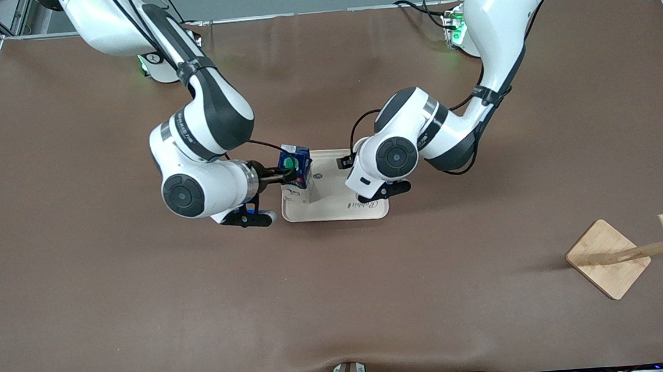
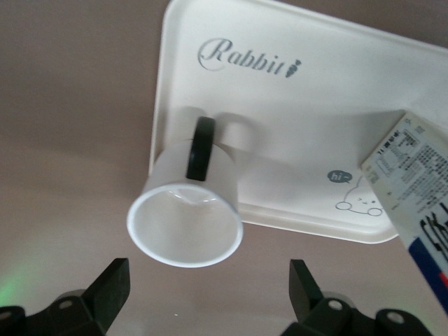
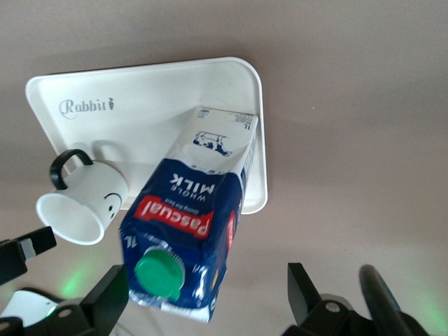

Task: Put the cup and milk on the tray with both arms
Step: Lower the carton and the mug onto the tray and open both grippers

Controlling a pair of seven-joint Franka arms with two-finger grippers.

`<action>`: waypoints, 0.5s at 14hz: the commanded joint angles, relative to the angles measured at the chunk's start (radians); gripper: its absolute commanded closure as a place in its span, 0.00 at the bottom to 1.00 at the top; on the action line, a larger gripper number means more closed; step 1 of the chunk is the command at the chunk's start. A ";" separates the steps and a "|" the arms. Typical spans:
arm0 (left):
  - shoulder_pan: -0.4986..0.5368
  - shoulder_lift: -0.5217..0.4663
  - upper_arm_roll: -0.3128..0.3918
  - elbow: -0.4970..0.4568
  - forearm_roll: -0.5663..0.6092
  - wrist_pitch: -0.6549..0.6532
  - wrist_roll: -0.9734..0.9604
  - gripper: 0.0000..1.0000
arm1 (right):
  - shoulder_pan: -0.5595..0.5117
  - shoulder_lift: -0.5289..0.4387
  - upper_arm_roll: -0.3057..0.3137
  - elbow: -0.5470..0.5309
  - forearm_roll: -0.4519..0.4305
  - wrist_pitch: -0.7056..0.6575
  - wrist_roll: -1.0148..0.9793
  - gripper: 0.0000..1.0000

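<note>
Milk carton [image 3: 187,222] and cup [image 2: 187,211] stand on the tray [image 1: 333,206] mid-frame; left gripper [image 2: 208,294] and right gripper [image 3: 206,301] hover above, fingers apart.

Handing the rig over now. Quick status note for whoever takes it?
Left gripper: open, over the cup, fingers clear of it on both sides.
Right gripper: open, around the top of the milk, not clamping it.
Cup: upright on the tray, at the corner by the "Rabbit" script, toward the left arm's end.
Milk: upright on the tray, toward the right arm's end.
Done: both things are on the tray and released.
Left: probably just lifting both arms away without knocking either over.
</note>
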 commanded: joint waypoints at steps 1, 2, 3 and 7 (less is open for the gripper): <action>0.025 -0.049 0.012 0.000 0.033 -0.033 -0.011 0.00 | -0.050 -0.007 0.010 0.059 0.026 -0.069 -0.005 0.00; 0.045 -0.058 0.012 0.001 0.035 -0.033 -0.011 0.00 | -0.065 -0.009 0.008 0.082 0.020 -0.092 0.000 0.00; 0.065 -0.073 0.012 0.001 0.036 -0.033 -0.008 0.00 | -0.070 -0.011 0.000 0.103 0.011 -0.117 0.002 0.00; 0.115 -0.108 0.014 0.000 0.082 -0.035 -0.008 0.00 | -0.139 -0.035 -0.023 0.177 -0.056 -0.143 -0.020 0.00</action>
